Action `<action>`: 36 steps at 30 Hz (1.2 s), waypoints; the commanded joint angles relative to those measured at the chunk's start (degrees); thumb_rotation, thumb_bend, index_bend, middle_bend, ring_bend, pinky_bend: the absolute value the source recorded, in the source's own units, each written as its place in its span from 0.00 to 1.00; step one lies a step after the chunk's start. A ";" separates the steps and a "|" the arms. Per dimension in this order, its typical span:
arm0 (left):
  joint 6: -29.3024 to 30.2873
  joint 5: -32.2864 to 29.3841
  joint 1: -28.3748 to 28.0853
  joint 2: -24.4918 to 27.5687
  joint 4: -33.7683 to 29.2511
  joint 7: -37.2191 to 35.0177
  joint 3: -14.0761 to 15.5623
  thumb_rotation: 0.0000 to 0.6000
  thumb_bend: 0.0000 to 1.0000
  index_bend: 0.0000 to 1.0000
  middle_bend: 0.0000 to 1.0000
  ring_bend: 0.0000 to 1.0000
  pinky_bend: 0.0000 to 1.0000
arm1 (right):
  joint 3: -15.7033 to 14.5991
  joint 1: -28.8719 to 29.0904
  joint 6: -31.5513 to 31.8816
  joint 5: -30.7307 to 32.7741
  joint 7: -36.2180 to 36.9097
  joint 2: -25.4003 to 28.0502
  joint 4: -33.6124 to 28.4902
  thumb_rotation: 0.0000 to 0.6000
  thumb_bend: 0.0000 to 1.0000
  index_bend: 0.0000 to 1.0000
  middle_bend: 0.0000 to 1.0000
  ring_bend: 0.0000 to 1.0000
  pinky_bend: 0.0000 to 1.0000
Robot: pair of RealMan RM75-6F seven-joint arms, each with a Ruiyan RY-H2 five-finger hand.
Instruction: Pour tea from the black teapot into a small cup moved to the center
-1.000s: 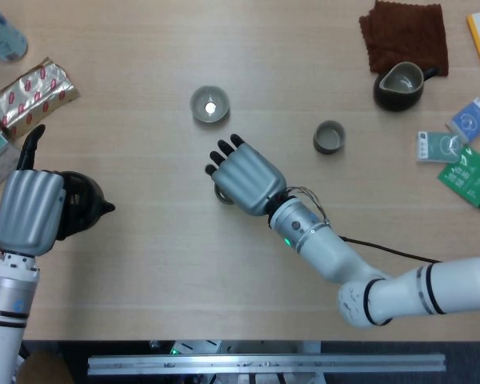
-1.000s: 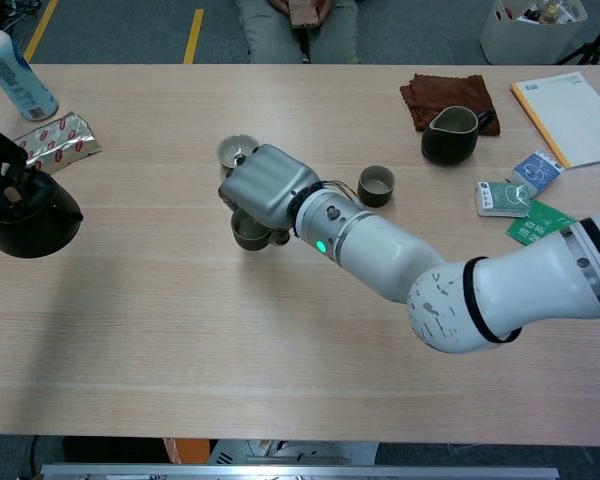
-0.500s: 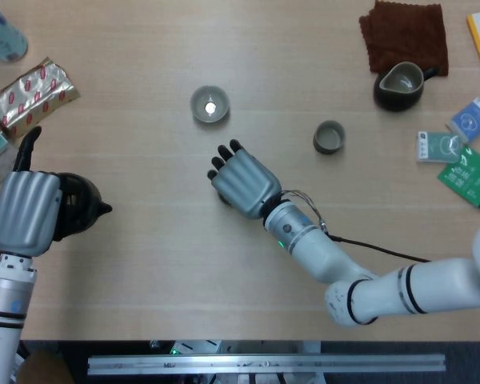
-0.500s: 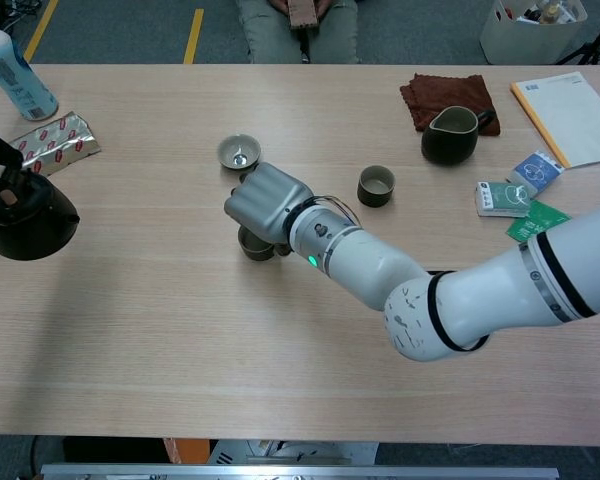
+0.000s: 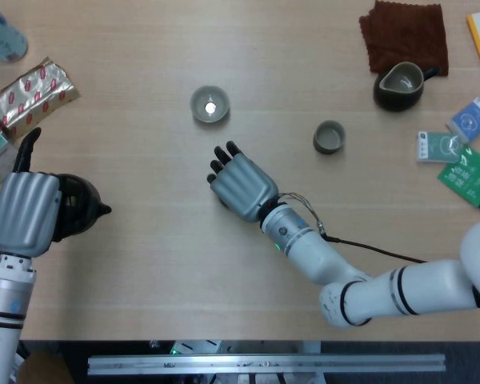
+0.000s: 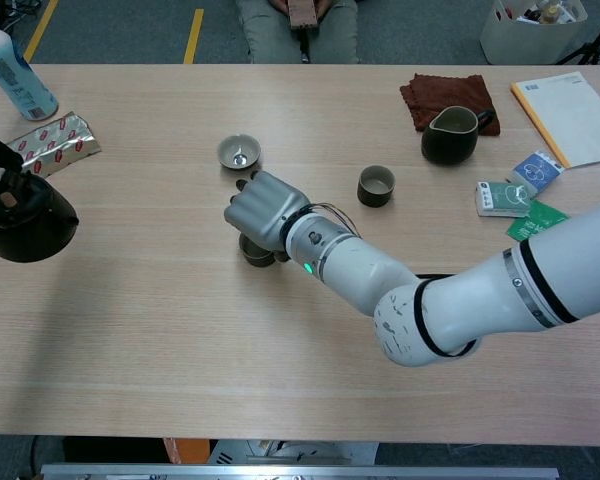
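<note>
While our left hand (image 5: 26, 213) grips the black teapot (image 5: 78, 206) at the table's (image 5: 144, 272) left edge, our right hand (image 5: 242, 186) covers a small cup (image 6: 257, 251) near the center; whether it grips it, we cannot tell.

Matt pale wood-grain table (image 5: 144, 264), matt black teapot (image 6: 25, 225), crinkly shiny foil packet (image 5: 32, 90), rough brown cloth (image 5: 406, 34).
</note>
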 commanded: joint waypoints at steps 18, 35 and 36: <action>-0.21 0.55 -0.04 -0.20 -0.24 0.45 0.09 1.00 0.33 0.93 0.98 0.79 0.05 | -0.75 0.87 -0.46 1.05 1.25 2.99 -3.50 1.00 0.20 0.18 0.16 0.00 0.07; -2.70 -0.11 -2.21 -1.66 -0.20 2.66 -1.14 1.00 0.33 0.93 0.98 0.79 0.05 | -2.36 -9.03 9.08 -13.34 15.20 32.27 -29.15 1.00 0.20 0.18 0.16 0.00 0.07; -2.96 -0.29 -2.45 -1.88 -0.22 2.93 -1.30 1.00 0.33 0.93 0.98 0.79 0.05 | -2.82 -9.88 10.03 -14.62 15.72 34.05 -30.10 1.00 0.20 0.18 0.16 0.00 0.07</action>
